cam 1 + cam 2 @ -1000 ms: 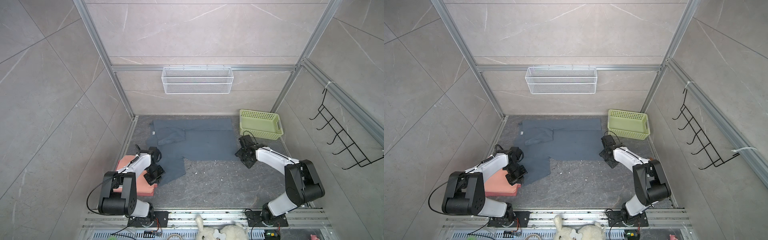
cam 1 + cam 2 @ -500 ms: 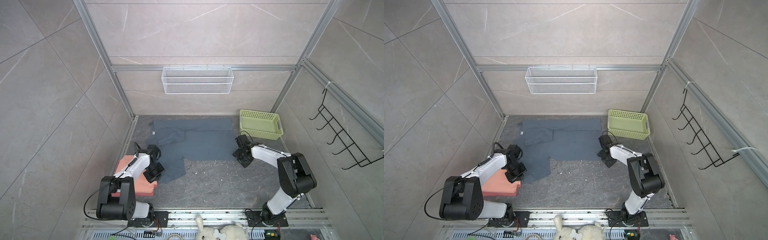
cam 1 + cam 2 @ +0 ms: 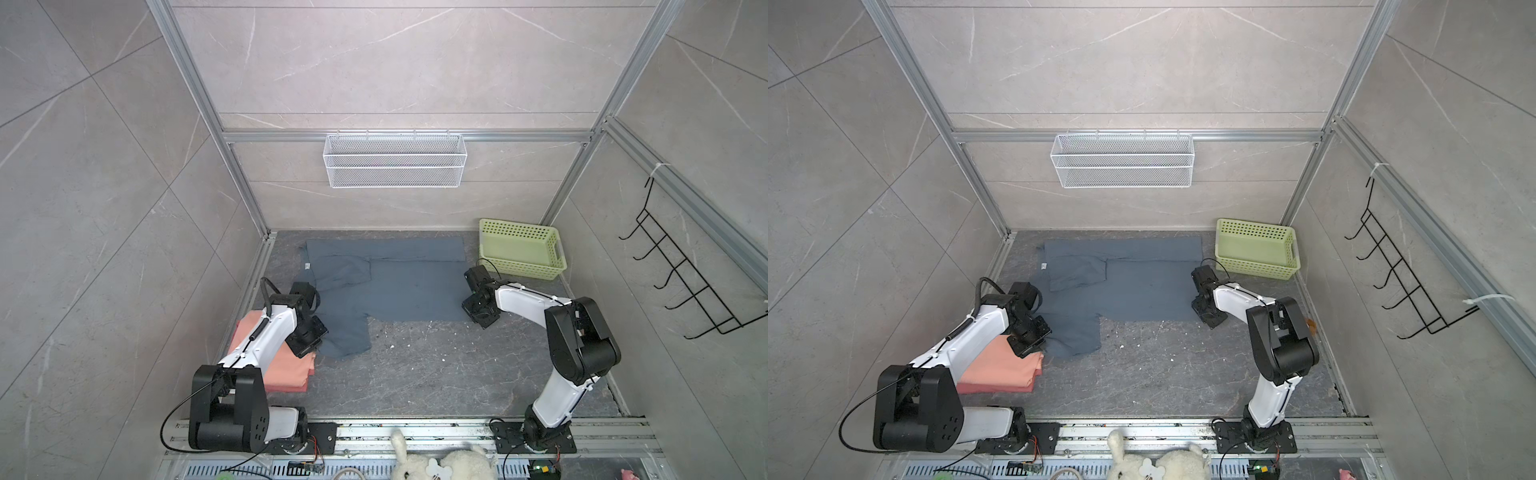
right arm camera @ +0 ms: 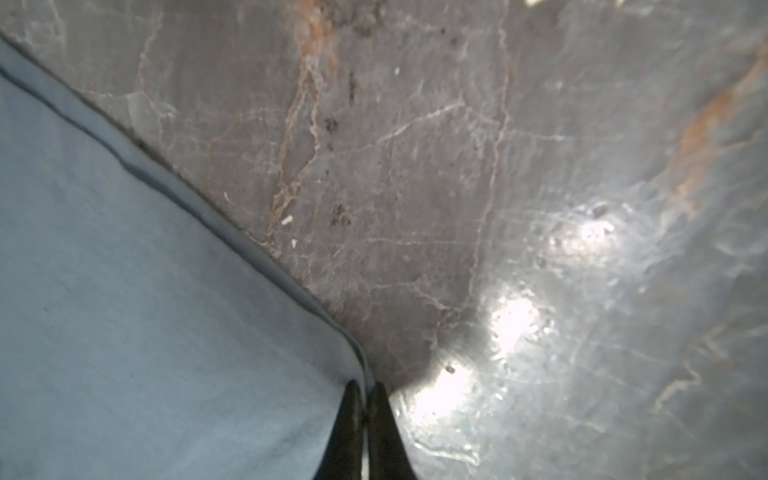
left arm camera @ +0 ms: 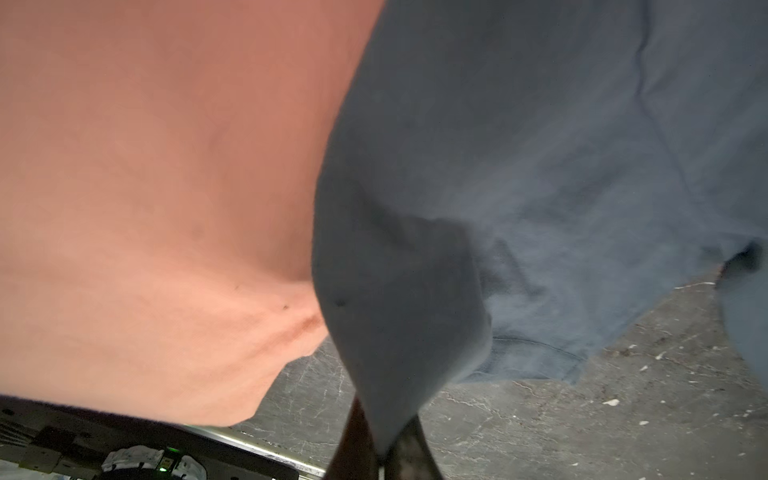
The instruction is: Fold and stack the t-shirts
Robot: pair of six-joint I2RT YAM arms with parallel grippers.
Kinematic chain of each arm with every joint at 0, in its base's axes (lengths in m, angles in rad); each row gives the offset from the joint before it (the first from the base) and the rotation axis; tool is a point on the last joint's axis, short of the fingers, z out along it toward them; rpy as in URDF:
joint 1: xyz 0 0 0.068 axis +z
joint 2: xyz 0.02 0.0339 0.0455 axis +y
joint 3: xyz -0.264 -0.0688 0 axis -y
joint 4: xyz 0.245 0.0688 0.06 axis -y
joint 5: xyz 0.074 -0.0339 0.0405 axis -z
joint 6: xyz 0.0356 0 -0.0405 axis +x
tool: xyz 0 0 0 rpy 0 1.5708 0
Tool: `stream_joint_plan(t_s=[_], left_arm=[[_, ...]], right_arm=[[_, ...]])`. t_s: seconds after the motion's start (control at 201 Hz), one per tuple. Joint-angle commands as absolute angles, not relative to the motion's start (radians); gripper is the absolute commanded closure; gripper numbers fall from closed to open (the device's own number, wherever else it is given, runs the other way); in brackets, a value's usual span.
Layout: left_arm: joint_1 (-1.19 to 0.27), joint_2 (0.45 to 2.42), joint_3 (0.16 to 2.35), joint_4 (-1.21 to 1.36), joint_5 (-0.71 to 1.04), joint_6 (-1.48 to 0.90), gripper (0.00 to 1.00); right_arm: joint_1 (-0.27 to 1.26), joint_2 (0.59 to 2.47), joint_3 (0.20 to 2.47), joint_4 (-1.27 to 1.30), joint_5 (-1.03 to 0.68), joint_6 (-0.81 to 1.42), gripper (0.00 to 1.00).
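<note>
I have both grippers pinched on the blue shirt point(image 3: 399, 286). My left gripper point(image 5: 380, 451) is closed on a fold of cloth at the shirt's near left part; the wrist view shows that fold drawn up to a peak between the fingers. My right gripper point(image 4: 365, 399) is closed too, its 2 fingers nipping the shirt's near right corner, with only a thin edge of cloth between them and bare table point(image 4: 498, 208) beside it.

In both top views the blue shirt lies spread across the far half of the table, 1 sleeve folded over at the far left and a flap reaching toward the near side on the left. The pink shirts point(image 3: 286, 370) sit folded in a pile at the near left, partly under my left arm, just beside the flap I am holding. The basket point(image 3: 519, 266) stands at the far right, near my right gripper but apart from the shirt
</note>
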State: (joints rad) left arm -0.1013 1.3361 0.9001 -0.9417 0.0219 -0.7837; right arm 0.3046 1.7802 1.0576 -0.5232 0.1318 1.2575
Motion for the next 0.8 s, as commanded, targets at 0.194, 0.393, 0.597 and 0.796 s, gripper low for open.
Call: stream_joint_plan(t_s=[0.194,0.393,0.597,0.796], left_arm=[[-0.069,1.384,1.129,-0.943,-0.005,-0.718,1.0],[-0.01,1.547,1.369,-0.914,0.063,-0.602,1.0],[0.018,1.759,1.618,-0.89,0.143,-0.544,1.0],[0.028,1.931,1.858,-0.906,0.183,-0.477,1.0]], right_arm=[[0.306,1.772,1.156,-0.566,0.17,1.265,1.0],[0.277,1.838,1.287,-0.555,0.158,1.25,1.0],[0.259,1.945,1.428,-0.534,0.135,1.256,1.0],[0.239,2.014,1.514,-0.54,0.141,1.287,1.0]])
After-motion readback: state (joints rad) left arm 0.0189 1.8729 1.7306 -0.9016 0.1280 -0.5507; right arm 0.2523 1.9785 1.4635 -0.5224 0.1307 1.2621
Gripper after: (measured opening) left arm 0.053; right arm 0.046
